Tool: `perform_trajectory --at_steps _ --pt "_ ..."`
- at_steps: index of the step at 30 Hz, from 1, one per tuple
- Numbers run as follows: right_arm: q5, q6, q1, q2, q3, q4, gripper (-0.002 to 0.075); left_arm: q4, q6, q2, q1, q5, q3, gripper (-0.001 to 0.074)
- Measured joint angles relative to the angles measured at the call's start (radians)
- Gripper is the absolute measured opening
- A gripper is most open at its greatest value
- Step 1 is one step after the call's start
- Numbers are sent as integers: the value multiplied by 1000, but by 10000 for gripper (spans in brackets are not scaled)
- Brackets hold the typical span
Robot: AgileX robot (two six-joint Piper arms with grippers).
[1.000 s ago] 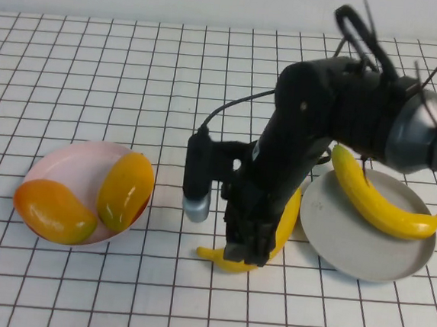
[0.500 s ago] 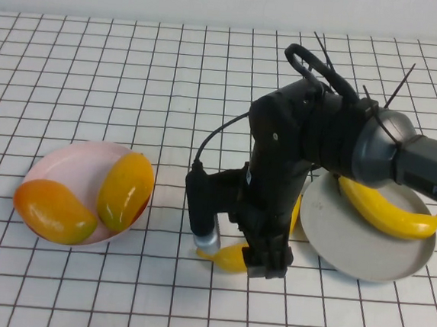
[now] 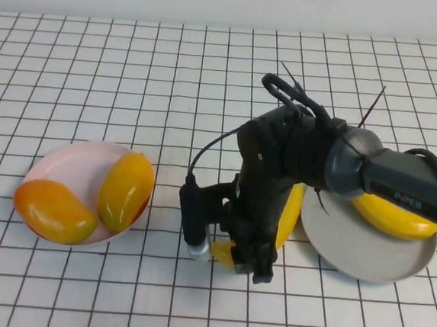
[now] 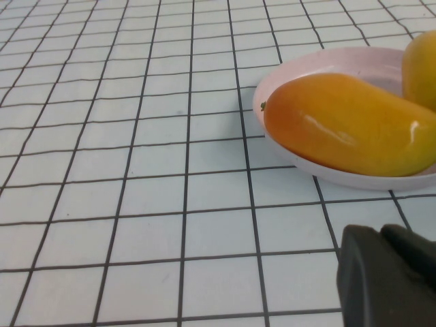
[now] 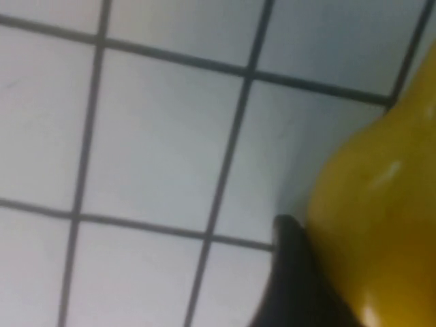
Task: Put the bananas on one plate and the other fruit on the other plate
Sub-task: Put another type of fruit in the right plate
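Right arm (image 3: 295, 159): matte black housings, grey cylindrical forearm with white "PIPER" lettering. Black cable loops above the wrist, black zip-tie tails sticking out. Black camera barrel with silver tip (image 3: 196, 221) mounted beside the right gripper (image 3: 259, 263), thin cable attached. Left gripper (image 4: 388, 279): black, rounded.

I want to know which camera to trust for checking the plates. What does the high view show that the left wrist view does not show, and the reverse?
Only the high view shows the grey plate with one banana on it, a second banana on the table beside that plate, and the right pincer down over this second banana.

Only the left wrist view shows the left pincer, low over the table near the pink plate.

Both show the pink plate with two mango-like fruits on it.
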Motion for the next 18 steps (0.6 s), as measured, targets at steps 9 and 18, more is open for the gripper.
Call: perform_trajectory --at_steps 9,18 --pt "49 291 0 -51 -142 -40 308 0 0 0 0 0 0 -4" --pt "179 787 -26 -184 -301 -172 308 0 0 0 0 0 0 -4"
